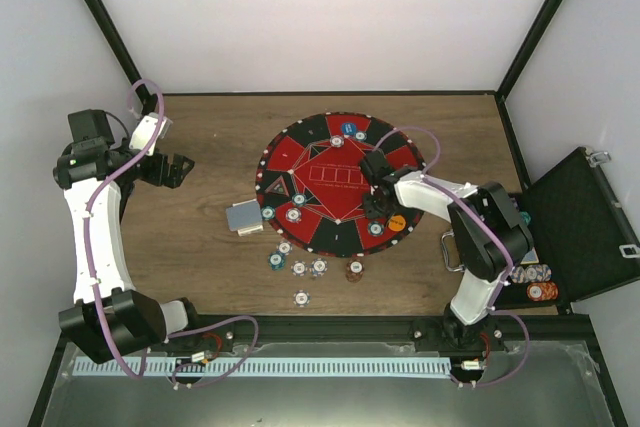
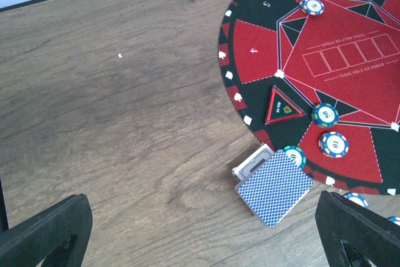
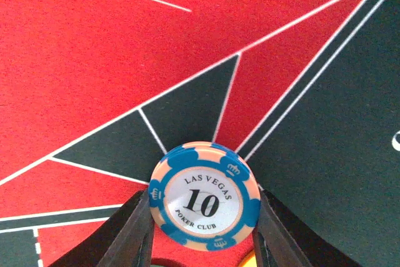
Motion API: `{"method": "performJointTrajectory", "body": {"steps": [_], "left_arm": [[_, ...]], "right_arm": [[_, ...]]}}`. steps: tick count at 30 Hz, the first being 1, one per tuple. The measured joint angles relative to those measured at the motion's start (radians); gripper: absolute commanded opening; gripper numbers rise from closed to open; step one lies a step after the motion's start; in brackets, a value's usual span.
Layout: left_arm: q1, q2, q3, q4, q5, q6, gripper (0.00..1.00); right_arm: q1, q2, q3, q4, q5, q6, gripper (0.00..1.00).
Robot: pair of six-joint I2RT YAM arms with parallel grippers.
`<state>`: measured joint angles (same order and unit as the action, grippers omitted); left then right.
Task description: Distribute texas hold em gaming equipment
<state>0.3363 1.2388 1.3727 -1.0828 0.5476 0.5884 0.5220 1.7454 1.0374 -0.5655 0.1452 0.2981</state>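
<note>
"What has the right gripper got?"

"A blue-and-cream chip marked ten. It's pinched by its rim between the two fingers, with the jaws partly closed on it. It lies flat, face up toward the wrist, directly over the mat, and a black wedge comes to a point just ahead of the fingertips."

"Is it touching the mat?"

"Can't tell from here. It's round, so there's no long axis to line up. The flat face looks level with the mat, so I'd guess it only needs lowering straight down and letting go."

"And the other arm?"

"The left gripper hangs wide open, holding nothing, well off the mat. The card deck lies ahead of it and to its right, at the mat's rim, set at a slant to the fingers. That arm is the nearer one for the cards, I'd say, though the wrist would want turning first."
</note>
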Motion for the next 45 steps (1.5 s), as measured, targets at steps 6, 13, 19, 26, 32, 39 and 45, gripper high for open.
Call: {"method": "performJointTrajectory", "body": {"steps": [6,13,19,26,32,39,45], "left_arm": [[0.0,0.0,0.0,0.0,0.0,0.008,1.0],[0.0,0.0,0.0,0.0,0.003,0.016,1.0],[0.0,0.0,0.0,0.0,0.003,0.018,1.0],[0.0,0.0,0.0,0.0,0.008,0.017,1.0],[0.0,0.0,0.0,0.001,0.014,0.014,1.0],[0.0,0.0,0.0,0.004,0.021,0.01,1.0],[0.0,0.0,0.0,0.004,0.022,0.009,1.0]], "right_arm": [[-0.01,0.0,-0.014,0.016,0.009,0.01,0.21],[-0.019,0.001,-0.014,0.019,0.017,0.012,0.61],[-0.021,-0.007,0.015,-0.031,0.045,0.016,0.74],[0.047,-0.137,0.102,-0.126,0.077,0.04,0.81],[0.279,-0.265,0.106,-0.205,0.068,0.112,0.89],[0.412,-0.311,0.009,-0.288,0.04,0.209,0.89],[0.463,-0.345,-0.056,-0.321,0.007,0.272,0.87]]}}
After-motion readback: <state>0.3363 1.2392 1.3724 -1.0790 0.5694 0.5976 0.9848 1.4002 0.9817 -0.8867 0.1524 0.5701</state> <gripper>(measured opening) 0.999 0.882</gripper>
